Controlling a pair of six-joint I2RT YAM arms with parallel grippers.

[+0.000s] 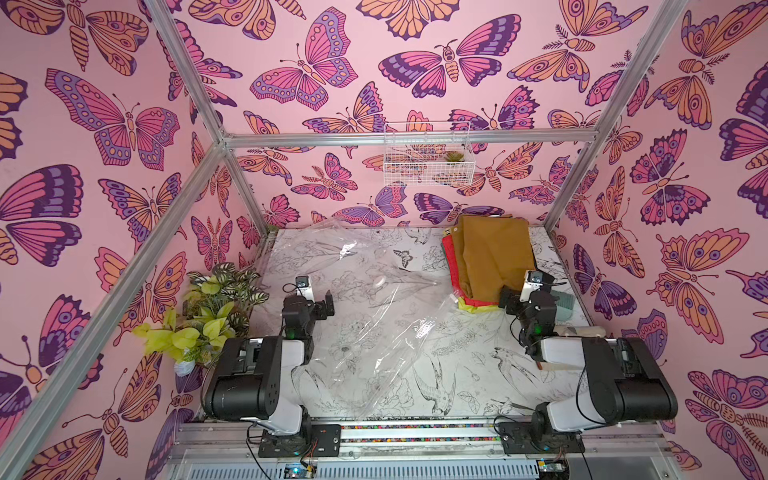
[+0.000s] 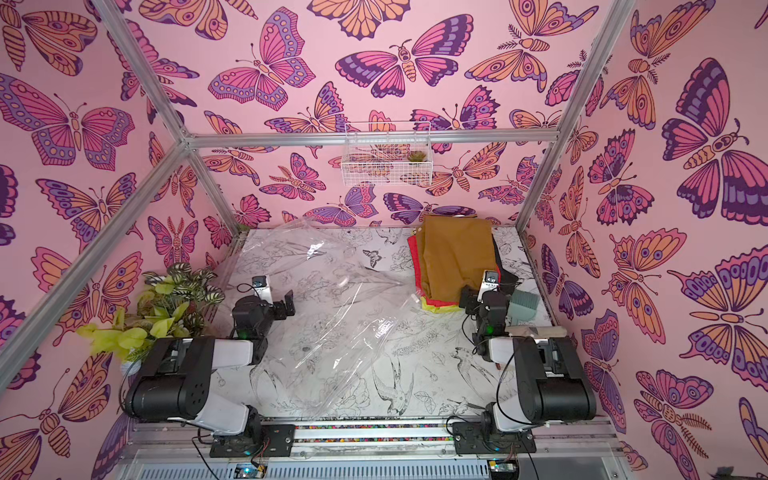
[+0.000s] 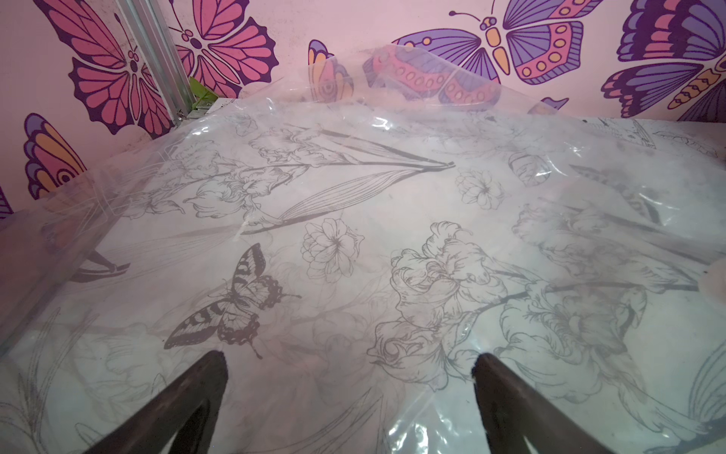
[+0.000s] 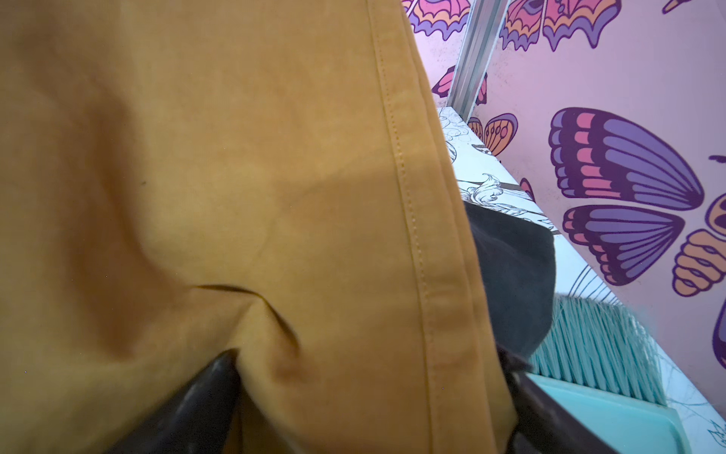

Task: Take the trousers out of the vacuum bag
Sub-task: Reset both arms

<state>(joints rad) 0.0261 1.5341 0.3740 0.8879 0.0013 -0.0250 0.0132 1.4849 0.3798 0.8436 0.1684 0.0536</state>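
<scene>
Stacked trousers (image 1: 492,257) at far right of bench (image 1: 457,374), outside the seemingly empty bag (image 1: 374,332); left end effector (image 3: 349,355) over bag, right end effector (image 4: 367,361) over stack, both open; lift right clear without snagging cloth

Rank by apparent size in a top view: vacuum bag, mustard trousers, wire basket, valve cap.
1. vacuum bag
2. mustard trousers
3. wire basket
4. valve cap
</scene>
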